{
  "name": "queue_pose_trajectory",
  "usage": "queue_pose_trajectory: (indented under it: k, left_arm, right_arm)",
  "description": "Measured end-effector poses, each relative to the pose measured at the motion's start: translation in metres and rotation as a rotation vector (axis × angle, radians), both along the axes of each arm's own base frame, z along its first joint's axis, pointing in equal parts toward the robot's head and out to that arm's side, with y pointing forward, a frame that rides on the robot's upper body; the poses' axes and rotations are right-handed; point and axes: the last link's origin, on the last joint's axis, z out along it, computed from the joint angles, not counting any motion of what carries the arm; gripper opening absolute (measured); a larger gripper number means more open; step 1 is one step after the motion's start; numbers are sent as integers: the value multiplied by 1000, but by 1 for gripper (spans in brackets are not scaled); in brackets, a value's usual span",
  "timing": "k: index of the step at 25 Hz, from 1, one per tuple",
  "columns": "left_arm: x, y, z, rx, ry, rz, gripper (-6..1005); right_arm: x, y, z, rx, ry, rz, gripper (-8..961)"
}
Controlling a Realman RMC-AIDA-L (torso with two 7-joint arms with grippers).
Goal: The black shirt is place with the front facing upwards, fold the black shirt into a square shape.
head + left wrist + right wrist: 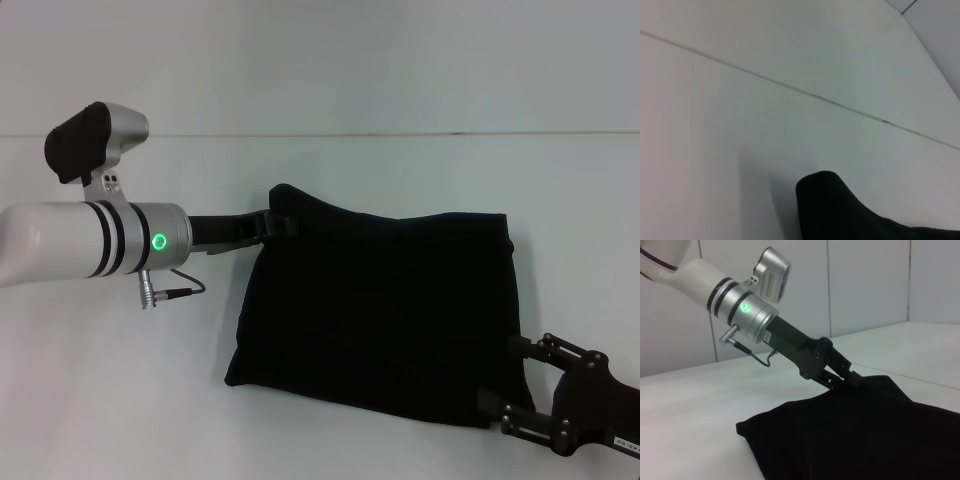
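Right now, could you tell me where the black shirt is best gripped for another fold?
Probably at the corners. The left gripper is already closing on the black shirt at its far left corner, which is raised into a peak. The right gripper sits at the near right corner, an edge reachable from the side.

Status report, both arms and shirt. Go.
Left tool closing on shirt, far left corner lifted. Right tool at near right corner, grip unclear. Shirt folded to a rough rectangle. Nothing in the way.

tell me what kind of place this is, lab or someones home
Most likely a robot lab or test cell, not a home: a bare white table, plain white wall panels, and only the black shirt between the left gripper and right gripper.
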Motion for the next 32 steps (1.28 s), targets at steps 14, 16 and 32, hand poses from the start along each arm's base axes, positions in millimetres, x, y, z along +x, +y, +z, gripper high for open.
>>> queue_pose_trajectory:
  k: [14, 16, 32]
  left_arm:
    - [-5, 6, 8, 67, -42, 58, 69]
    - [-11, 7, 12, 93, -58, 86, 47]
    - [-62, -33, 32, 204, -247, 179, 74]
  right_arm:
    - [1, 4, 6, 40, 30, -36, 821]
    - [1, 6, 8, 52, 38, -46, 821]
    - [5, 17, 19, 146, 64, -97, 822]
